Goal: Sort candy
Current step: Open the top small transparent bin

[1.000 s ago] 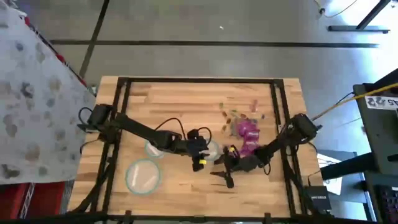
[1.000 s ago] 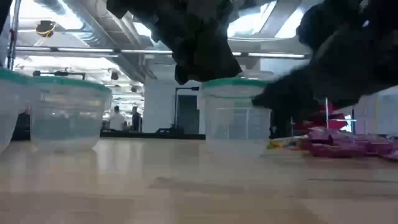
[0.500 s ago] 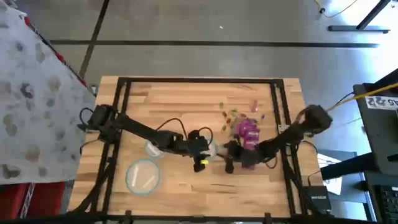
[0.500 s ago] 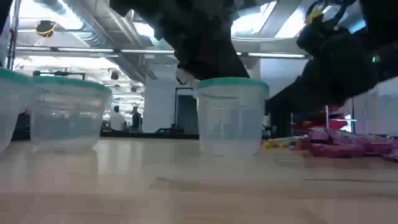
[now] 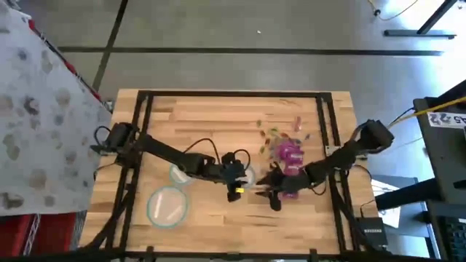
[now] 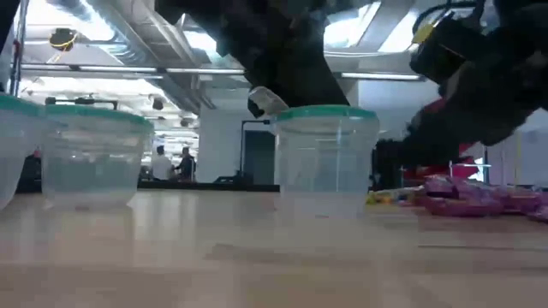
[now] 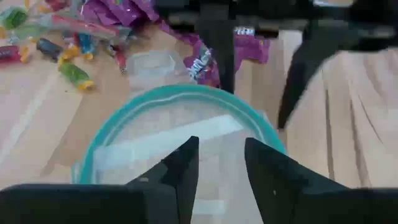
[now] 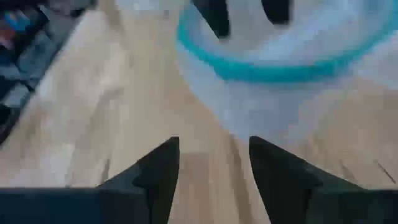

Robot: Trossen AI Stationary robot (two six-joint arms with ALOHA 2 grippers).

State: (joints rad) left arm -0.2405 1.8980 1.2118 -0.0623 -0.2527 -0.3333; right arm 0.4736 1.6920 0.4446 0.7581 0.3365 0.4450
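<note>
The candy (image 5: pixel 289 153) lies in a loose pile on the table's right half: magenta packets with small coloured pieces (image 7: pixel 74 71) scattered at its far side. A clear bowl with a teal rim (image 5: pixel 250 175) stands on its base just left of the pile. My left gripper (image 7: pixel 221 165) hangs open over this bowl's mouth (image 7: pixel 124 115) with nothing between its fingers. My right gripper (image 5: pixel 271 198) is open too, just right of the bowl and nearer the table's near edge. It points at the bowl (image 8: pixel 280 68) with only bare table between its fingers.
Two more teal-rimmed bowls (image 5: pixel 180 173) (image 5: pixel 167 205) stand on the table's left half, beside my left arm. A dark frame (image 5: pixel 233 94) runs round the tabletop. People stand far back in the room (image 6: pixel 171 162).
My right gripper has sunk a little, pulled back from the near edge toward the candy pile, and turned its fingers toward the bowl. My left gripper has stayed over the bowl.
</note>
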